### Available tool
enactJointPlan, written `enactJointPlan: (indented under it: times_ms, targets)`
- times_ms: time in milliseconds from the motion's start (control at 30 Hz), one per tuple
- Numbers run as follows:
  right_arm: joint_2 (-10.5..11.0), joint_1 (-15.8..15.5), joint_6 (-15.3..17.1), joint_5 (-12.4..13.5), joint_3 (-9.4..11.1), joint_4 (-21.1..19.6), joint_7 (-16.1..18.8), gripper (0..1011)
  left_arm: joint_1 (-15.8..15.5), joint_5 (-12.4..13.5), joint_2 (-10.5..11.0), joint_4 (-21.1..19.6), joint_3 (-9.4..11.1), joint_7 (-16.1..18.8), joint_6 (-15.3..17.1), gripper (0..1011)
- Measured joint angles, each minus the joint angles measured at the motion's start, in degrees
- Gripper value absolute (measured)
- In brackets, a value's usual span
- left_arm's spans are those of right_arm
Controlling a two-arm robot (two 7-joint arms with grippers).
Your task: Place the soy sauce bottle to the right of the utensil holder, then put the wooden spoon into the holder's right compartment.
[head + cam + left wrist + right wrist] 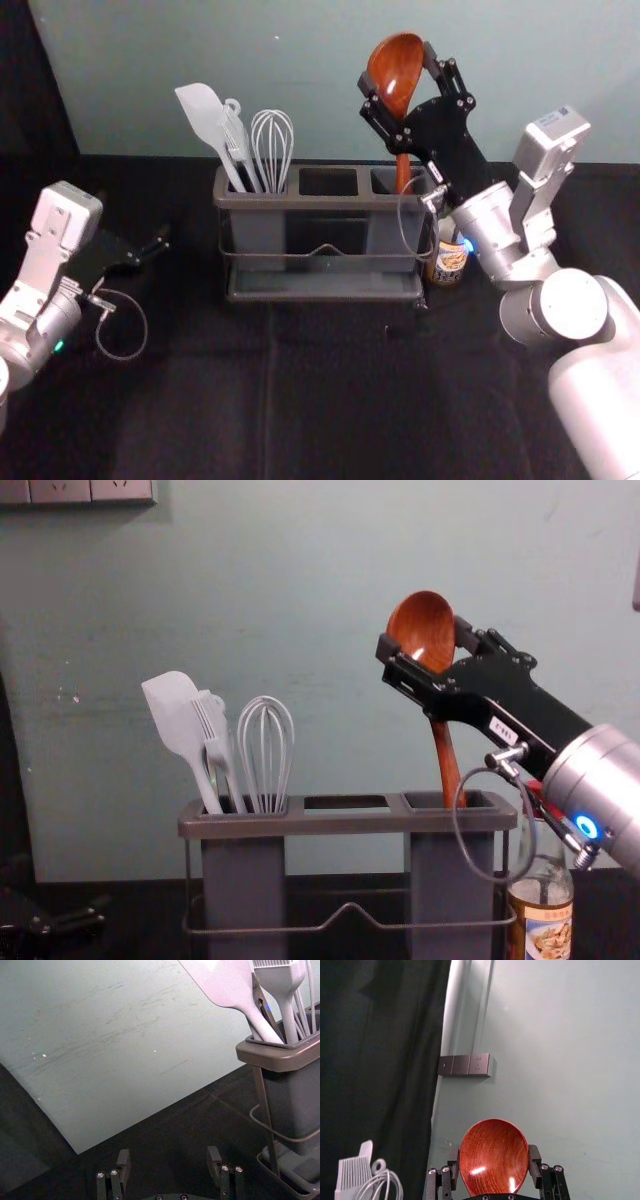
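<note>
- The right gripper (425, 640) has its fingers closed across the bowl of the wooden spoon (446, 760), whose handle dips into the right compartment (450, 865) of the utensil holder (340, 823).
- Letting go while the handle is well short of the bottom could make the spoon drop and knock; the depth inside cannot be told.
- The bowl is smooth and rounded, so a weak or uneven squeeze could let it twist and tip the handle against the rim.
- The soy sauce bottle (541, 920) stands just right of the holder, beneath the right wrist; lowering carelessly could topple it, or the cable loop (457, 830) could snag.
- The left gripper (169, 1157) waits left of the holder, fingers wide.
</note>
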Motion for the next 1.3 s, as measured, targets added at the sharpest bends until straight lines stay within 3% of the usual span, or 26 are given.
enactJointPlan:
  times_ms: [1133,1300]
  targets:
    - [0.19,-3.88,-0.39,0.32,1.08,-0.58,0.40,836,0.00,0.00,0.00,0.00,0.00,0.00,0.00,1005]
    - [0.07,-3.91,-0.16,0.53,1.16,-0.81,0.48,932,0.00,0.00,0.00,0.00,0.00,0.00,0.00,1005]
